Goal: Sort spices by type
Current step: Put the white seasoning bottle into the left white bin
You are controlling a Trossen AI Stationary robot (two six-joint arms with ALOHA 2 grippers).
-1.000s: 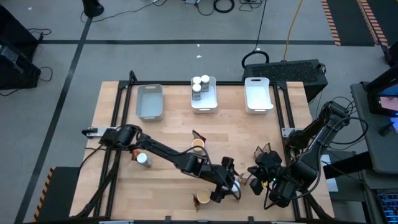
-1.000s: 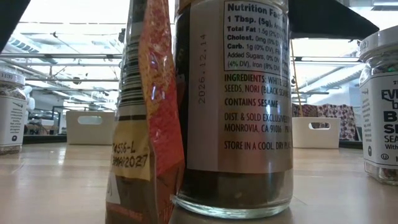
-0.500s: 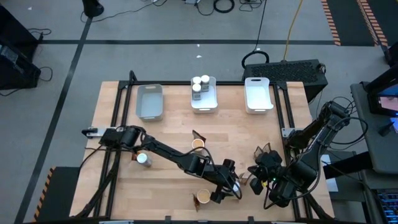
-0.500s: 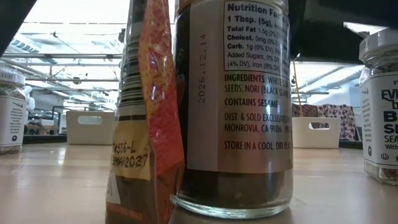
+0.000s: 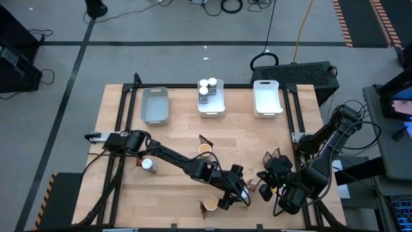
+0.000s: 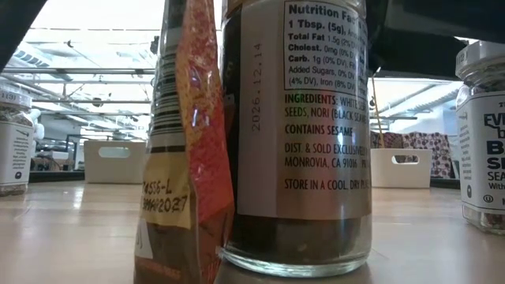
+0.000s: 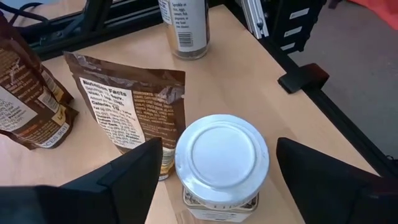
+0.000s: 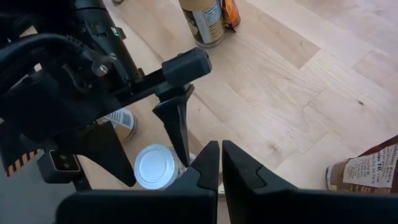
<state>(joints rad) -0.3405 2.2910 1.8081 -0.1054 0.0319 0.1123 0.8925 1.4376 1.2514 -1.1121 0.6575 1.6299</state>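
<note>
A white-capped jar [image 7: 222, 158] stands upright on the table near its front edge, right of centre [image 5: 241, 191]. My left gripper [image 7: 221, 180] is open, with one finger on each side of the jar's cap and a small gap at each; the right wrist view shows the same jar [image 8: 155, 167]. A brown pouch [image 7: 134, 112] stands upright beside the jar, and another jar [image 7: 186, 28] stands farther off. My right gripper [image 8: 221, 163] [image 5: 269, 182] hangs shut and holds nothing, just right of the left gripper.
Three trays stand along the far edge: grey [image 5: 154, 105], white with jars [image 5: 211, 96] and white [image 5: 268, 98]. Loose on the table are several jars [image 5: 149, 165], two tubs [image 5: 205, 149] [image 5: 210, 204] and pouches [image 5: 275, 156]. A jar [image 6: 300, 134] and a pouch [image 6: 189, 142] stand close to the low camera.
In the low view the dark shape of my left arm has come down a little over the jar at the right. Nothing on the table has moved.
</note>
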